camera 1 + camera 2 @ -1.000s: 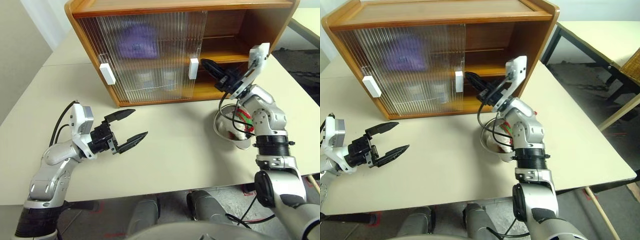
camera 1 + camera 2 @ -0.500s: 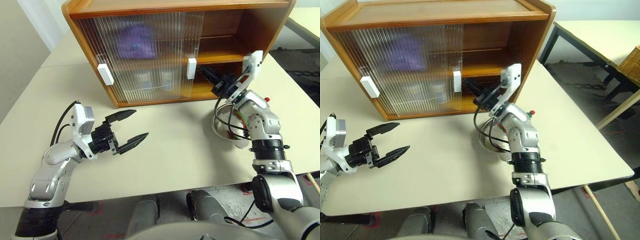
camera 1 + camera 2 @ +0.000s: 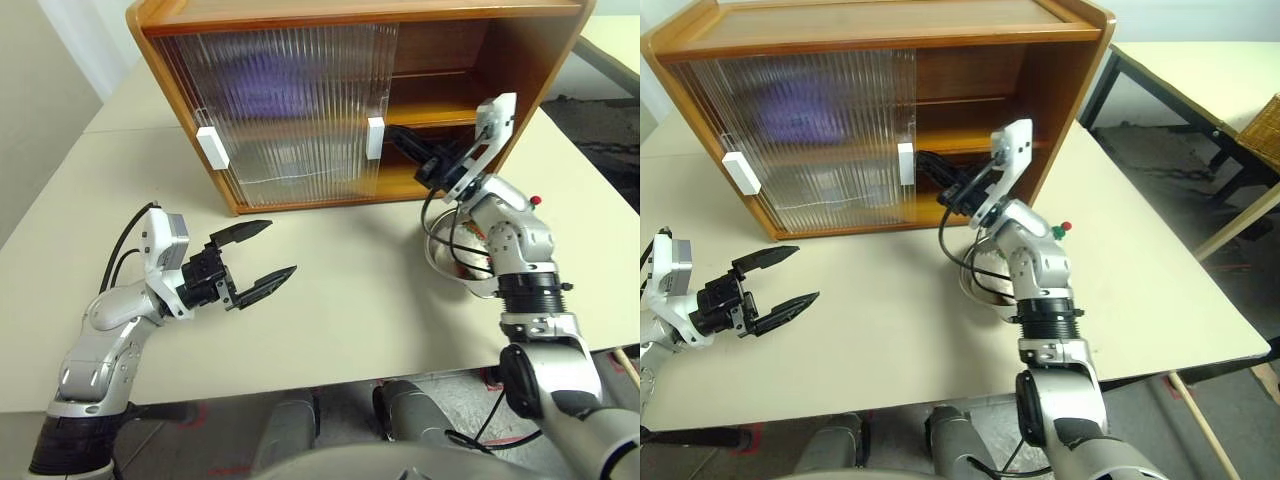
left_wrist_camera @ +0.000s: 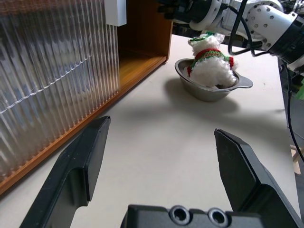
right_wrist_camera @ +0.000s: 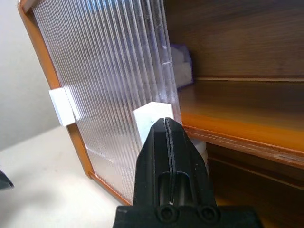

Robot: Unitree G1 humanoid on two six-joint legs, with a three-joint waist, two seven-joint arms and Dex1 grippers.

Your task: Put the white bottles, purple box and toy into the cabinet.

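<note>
The cabinet [image 3: 520, 60] stands at the back of the table, its right side open. My right gripper [image 3: 391, 132] is shut, its tips against the white handle [image 5: 151, 113] of the right sliding door. The purple box [image 5: 183, 61] lies on the upper shelf, blurred behind the ribbed doors [image 3: 265, 75]. A pale rounded shape [image 5: 200, 148], possibly a white bottle, sits on the lower shelf. The toy [image 4: 209, 66] rests in a steel bowl [image 4: 209, 91] under my right forearm. My left gripper [image 3: 280, 247] hovers open and empty in front of the cabinet.
The left door's white handle [image 3: 213, 148] is near the cabinet's left end. A second table [image 3: 1200, 60] and a wicker basket [image 3: 1267, 128] stand to the right. The table's front edge [image 3: 300, 385] runs close to me.
The right door's handle has slid a little to the left, with my shut right gripper staying against it. My left gripper has stayed put.
</note>
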